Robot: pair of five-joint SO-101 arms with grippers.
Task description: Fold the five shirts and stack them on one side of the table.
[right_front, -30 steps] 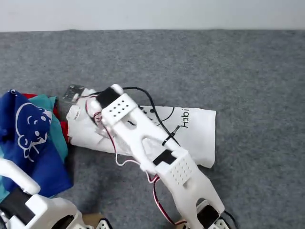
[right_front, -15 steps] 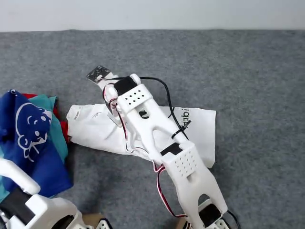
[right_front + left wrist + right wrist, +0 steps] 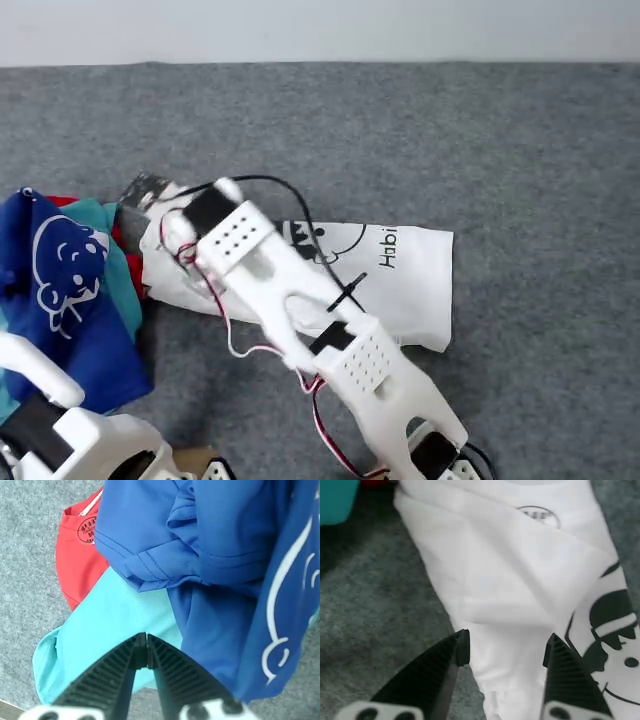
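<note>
A white shirt (image 3: 400, 270) with black print lies partly folded in the middle of the grey table (image 3: 500, 140). My right arm stretches across it, and my right gripper (image 3: 140, 192) is at the shirt's left end, near the stack. From the wrist, the right gripper (image 3: 506, 647) is open just above the white shirt (image 3: 520, 570), holding nothing. At the left edge a blue shirt (image 3: 60, 290) with a white print lies on a teal shirt (image 3: 122, 270) and a red shirt (image 3: 125, 238). My left gripper (image 3: 146, 641) is shut and empty over the teal shirt (image 3: 110, 625), beside the blue shirt (image 3: 225, 555).
The left arm's base (image 3: 60, 430) sits at the near left corner, beside the stack. Bare grey table stretches across the back and the right side. A red shirt (image 3: 80, 565) with a round neck label pokes out from under the stack.
The right arm first swung its gripper up and away toward the back, then came back down and left to the white shirt's left end. The shirts and the left arm have not moved.
</note>
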